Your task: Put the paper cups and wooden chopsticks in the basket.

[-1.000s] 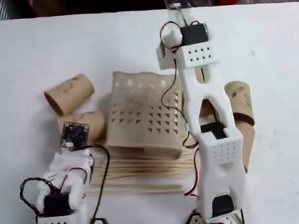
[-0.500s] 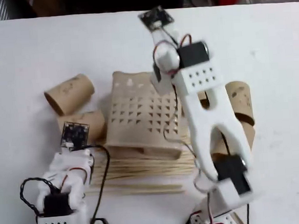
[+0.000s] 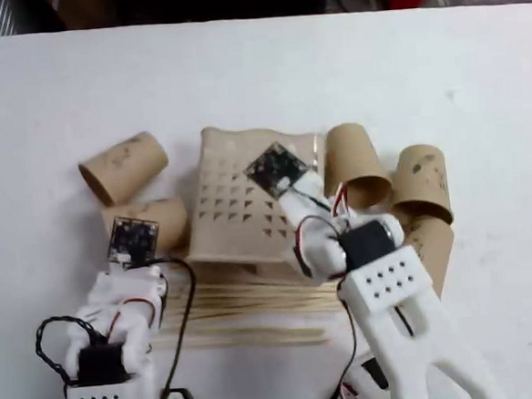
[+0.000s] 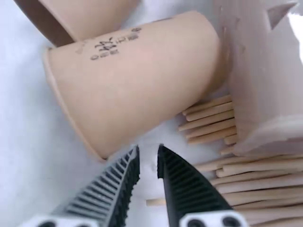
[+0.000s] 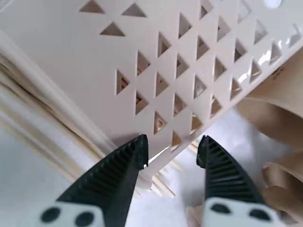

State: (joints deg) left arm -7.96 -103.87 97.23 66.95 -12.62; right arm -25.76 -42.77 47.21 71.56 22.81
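1. The left claw (image 4: 147,150) keeps its place at 7 o'clock. Its jaws are nearly pressed together with only a slit between them and nothing in it. The tips sit just beside the rim of the near left cup (image 3: 154,224).
2. A second ago the right arm (image 3: 391,287) stretched past the basket toward 12 o'clock. It is now folded back toward 5 o'clock. The right claw (image 5: 173,142) hangs over the basket's near wall, partly open and empty. It brings nothing back, so I judge the task barely begun. The pull-back does uncover the cup beside the basket's right wall.
3. The chopsticks (image 3: 246,310) are unmoved. They lie flat in a bundle touching the basket's near rim, some tucked under it, with their long axis running 9 to 3 o'clock.
4. The basket (image 3: 234,202) is unmoved in the middle, with a perforated wall facing up. It seems tipped on its side with its rim toward 6 o'clock. I cannot see the opening or anything inside.
5. All five cups lie on their sides outside the basket.
   - The near left cup has its base against the basket and its mouth toward 9 o'clock.
   - The far left cup (image 3: 125,164) has its mouth toward 8 o'clock.
   - The uncovered cup (image 3: 350,162) has its mouth toward 5 o'clock.
   - The right cup (image 3: 422,181) has its mouth toward 6 o'clock.
   - The near right cup (image 3: 431,247) runs roughly 12 to 6 o'clock, and its ends are hidden.
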